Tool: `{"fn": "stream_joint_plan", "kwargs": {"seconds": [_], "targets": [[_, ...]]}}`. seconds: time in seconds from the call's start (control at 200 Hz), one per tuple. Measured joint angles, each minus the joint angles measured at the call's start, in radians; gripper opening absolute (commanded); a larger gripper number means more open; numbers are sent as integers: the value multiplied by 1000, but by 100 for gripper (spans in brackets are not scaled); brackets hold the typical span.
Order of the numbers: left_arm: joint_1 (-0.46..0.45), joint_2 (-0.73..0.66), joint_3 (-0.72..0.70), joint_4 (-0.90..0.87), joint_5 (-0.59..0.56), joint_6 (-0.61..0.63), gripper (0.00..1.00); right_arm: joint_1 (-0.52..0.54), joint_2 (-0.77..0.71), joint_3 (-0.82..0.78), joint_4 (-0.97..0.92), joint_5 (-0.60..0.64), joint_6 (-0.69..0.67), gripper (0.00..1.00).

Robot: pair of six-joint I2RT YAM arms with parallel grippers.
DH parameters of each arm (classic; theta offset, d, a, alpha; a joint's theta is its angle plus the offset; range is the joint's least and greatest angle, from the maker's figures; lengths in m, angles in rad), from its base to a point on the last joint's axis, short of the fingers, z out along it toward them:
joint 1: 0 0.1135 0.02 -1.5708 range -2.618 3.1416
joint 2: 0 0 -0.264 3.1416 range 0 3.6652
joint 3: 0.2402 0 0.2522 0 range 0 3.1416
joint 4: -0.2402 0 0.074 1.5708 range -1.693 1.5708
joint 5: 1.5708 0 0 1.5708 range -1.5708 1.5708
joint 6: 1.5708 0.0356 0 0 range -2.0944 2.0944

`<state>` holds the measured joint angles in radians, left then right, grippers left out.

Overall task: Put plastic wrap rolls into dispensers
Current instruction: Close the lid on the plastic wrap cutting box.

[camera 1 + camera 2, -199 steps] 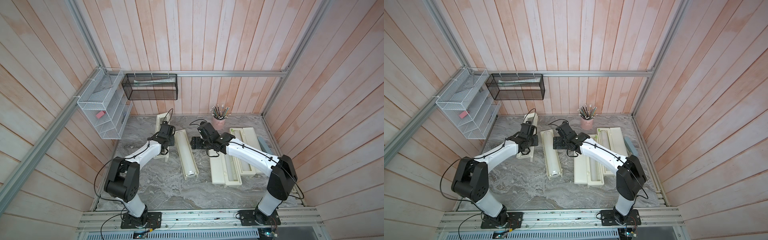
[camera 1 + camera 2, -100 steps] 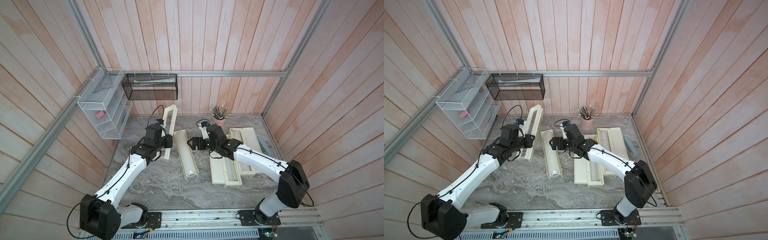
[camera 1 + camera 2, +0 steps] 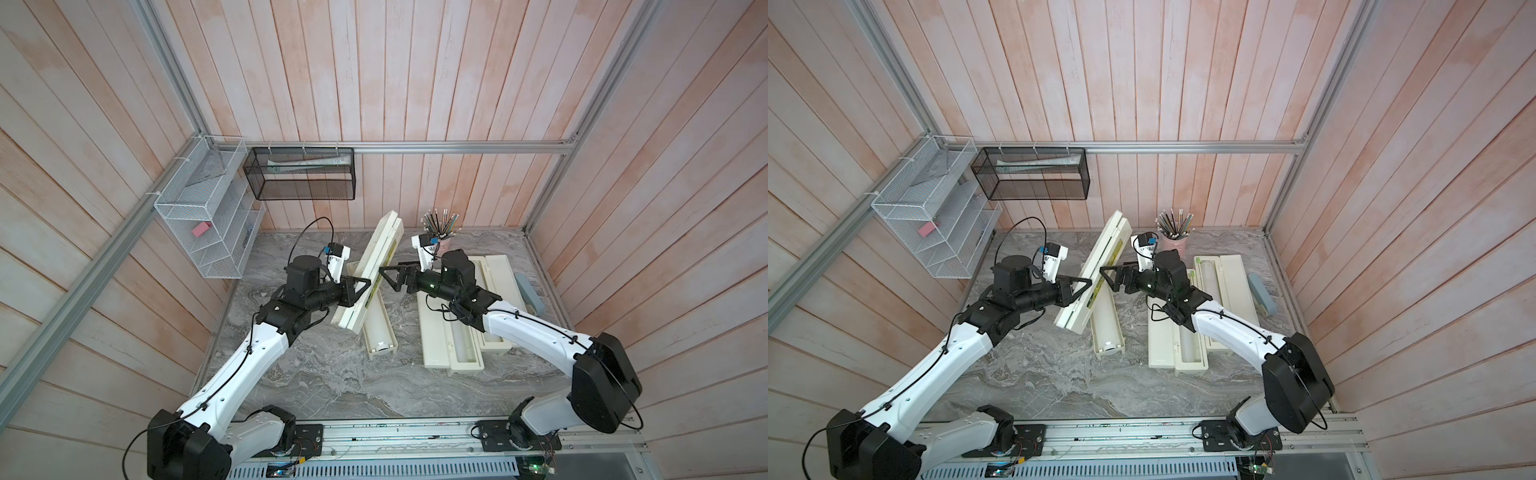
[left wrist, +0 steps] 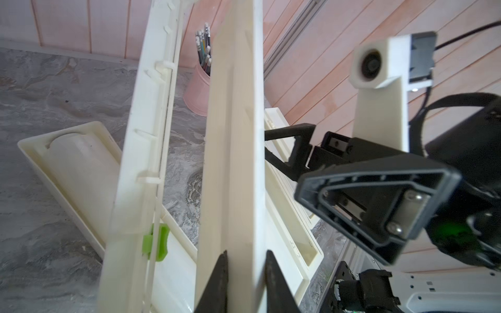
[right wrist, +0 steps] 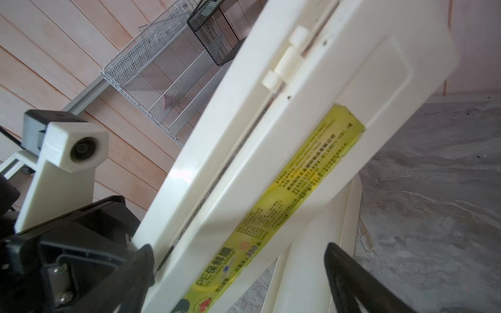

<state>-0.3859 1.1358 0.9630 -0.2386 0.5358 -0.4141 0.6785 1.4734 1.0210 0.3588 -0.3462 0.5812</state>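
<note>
The left gripper (image 3: 365, 286) is clamped on a long cream plastic dispenser box with yellow-green label (image 3: 380, 245) and holds it tilted clear of the grey marble table (image 3: 332, 386). The right gripper (image 3: 384, 275) stands spread wide, with its tips just beside the label face; contact is indeterminate. A white plastic wrap roll (image 3: 376, 328) lies in the open cream dispenser tray (image 3: 382, 353) below.

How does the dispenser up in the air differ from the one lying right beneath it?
The raised dispenser is held tilted in the air by the left gripper; the lower dispenser lies flat on the table. The raised dispenser shows its yellow-green label; the lower dispenser lies open with a white roll inside. Both are long, narrow cream boxes.
</note>
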Motion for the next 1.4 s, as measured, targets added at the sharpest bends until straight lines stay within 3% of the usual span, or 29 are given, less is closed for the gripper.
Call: {"fn": "stream_joint_plan", "kwargs": {"seconds": [0.57, 1.015, 1.4], "targets": [[-4, -23, -54, 213, 180, -149, 0, -20, 0, -88, 360, -195, 58, 98], [-7, -23, -140, 446, 258, -311, 0, -34, 35, -86, 494, -266, 104, 98], [-21, -56, -163, 525, 287, -321, 0, -46, 45, -74, 506, -288, 145, 98]]}}
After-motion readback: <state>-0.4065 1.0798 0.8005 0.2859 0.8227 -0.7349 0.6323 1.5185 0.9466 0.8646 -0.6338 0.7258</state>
